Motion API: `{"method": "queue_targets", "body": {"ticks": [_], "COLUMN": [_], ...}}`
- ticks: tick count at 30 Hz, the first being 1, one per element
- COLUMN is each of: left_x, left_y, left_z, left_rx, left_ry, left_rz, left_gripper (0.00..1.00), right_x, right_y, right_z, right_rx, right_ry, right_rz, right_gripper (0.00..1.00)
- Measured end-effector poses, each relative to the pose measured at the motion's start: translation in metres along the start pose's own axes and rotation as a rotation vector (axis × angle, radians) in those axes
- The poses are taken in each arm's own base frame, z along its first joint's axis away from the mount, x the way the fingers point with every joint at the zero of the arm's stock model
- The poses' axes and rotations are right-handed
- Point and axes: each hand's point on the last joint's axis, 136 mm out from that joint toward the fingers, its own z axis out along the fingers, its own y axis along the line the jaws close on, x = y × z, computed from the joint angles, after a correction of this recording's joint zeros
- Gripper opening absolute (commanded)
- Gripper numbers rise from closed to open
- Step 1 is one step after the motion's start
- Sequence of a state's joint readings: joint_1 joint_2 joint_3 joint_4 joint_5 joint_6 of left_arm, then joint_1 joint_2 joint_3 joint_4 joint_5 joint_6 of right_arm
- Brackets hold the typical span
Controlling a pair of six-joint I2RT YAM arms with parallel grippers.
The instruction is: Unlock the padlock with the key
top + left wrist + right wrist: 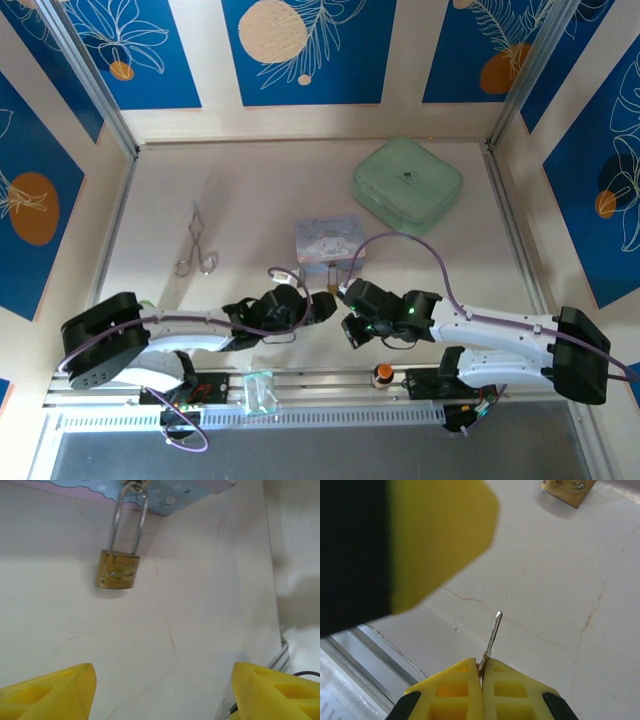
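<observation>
The padlock [117,570], a small brass body on a thin silver shackle, lies on the table with its shackle hooked at the edge of the blue tin [165,495]. My left gripper [162,695] stands open a short way in front of it, its yellow fingers [50,692] wide apart over bare table. My right gripper [482,672] is shut on the key [492,632], whose thin silver blade sticks out forward and tilts slightly right. A corner of the padlock [568,490] shows beyond it. From above, both grippers [322,302] [347,296] meet just in front of the tin [327,240].
Silver forceps [195,245] lie to the left on the table. A pale green case [407,185] sits at the back right. The left finger [440,535] looms blurred close beside the right gripper. The rail [300,385] runs along the near edge.
</observation>
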State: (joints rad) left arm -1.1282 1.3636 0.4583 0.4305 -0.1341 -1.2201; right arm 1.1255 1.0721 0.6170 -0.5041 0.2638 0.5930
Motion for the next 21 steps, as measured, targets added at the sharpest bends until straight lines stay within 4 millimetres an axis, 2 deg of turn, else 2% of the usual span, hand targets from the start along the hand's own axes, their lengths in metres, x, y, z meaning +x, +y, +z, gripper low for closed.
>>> {"method": "queue_targets", "body": {"ticks": [3,10,17,21], "left_x": [0.000,0.012,0.013,0.007], "left_y": [-0.012,-0.031,-0.040,-0.045], "left_z": [0.002,0.003,-0.004,-0.014], "left_rx": [0.050,0.124,0.154,0.165], "left_ry": [-0.010,0.013,0.005,-0.019], "left_rz": [-0.048,-0.097,-0.120,-0.124], "left_gripper": [0.67,0.49,0.37,0.36], "right_x": [0.000,-0.003,-0.009,-0.013], "right_y": [0.009,0.036,0.029,0.025], "right_z": [-0.003,-0.011,-0.012,-0.013], "right_rx": [-0.027,-0.073,-0.021,0.000], "right_ry": [-0.027,-0.117,-0.178,-0.196], "right_rz": [-0.049,-0.202,-0.220,-0.211], "right_gripper": [0.04,0.04,0.03,0.04]}}
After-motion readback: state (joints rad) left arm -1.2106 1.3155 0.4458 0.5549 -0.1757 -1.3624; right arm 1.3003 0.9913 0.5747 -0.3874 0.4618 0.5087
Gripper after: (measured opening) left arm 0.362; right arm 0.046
